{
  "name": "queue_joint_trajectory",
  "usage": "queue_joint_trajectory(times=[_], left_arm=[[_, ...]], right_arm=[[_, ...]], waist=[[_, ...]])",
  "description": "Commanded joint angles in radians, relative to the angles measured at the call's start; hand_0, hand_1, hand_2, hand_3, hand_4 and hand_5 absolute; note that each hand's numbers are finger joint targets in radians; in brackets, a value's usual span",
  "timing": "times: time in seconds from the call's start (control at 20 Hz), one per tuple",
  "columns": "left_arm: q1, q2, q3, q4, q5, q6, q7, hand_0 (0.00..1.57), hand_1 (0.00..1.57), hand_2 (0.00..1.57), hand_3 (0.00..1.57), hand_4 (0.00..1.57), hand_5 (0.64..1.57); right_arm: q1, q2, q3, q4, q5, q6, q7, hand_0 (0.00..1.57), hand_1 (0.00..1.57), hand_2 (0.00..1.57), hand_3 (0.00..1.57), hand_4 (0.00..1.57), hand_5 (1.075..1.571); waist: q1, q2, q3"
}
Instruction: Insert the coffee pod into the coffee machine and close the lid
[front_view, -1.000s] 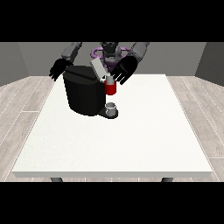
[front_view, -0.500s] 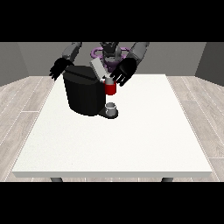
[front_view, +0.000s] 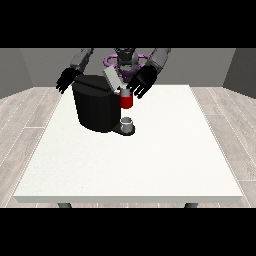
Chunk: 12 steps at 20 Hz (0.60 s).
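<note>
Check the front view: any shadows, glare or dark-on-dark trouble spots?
Front view: even light, no glare on the white table; no visible shadow beside the black coffee machine. The hand at the view's left is black too, so its edge blurs against the machine; the hand at the view's right reads clearer.

text: none legible | labels: none | coffee machine (front_view: 97, 107): no readable marking
</note>
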Motion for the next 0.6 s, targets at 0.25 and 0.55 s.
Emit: queue_joint_trajectory(times=[0.25, 0.55], left_arm=[[-0.005, 0.016, 0.000, -0.002, -0.015, -0.009, -0.026, 1.07, 1.07, 1.12, 0.93, 0.37, 1.571], [0.055, 0.014, -0.059, 0.013, -0.077, 0.000, -0.079, 0.00, 0.00, 0.00, 0.00, 0.00, 1.571]], right_arm=[[-0.002, -0.008, -0.012, 0.007, -0.014, 0.014, -0.023, 0.00, 0.00, 0.00, 0.00, 0.46, 1.571], [0.004, 0.017, 0.011, -0.031, 0.001, -0.016, 0.009, 0.00, 0.00, 0.00, 0.00, 0.41, 1.571]], waist=[[0.004, 0.003, -0.0009], [-0.004, 0.011, -0.0011]])
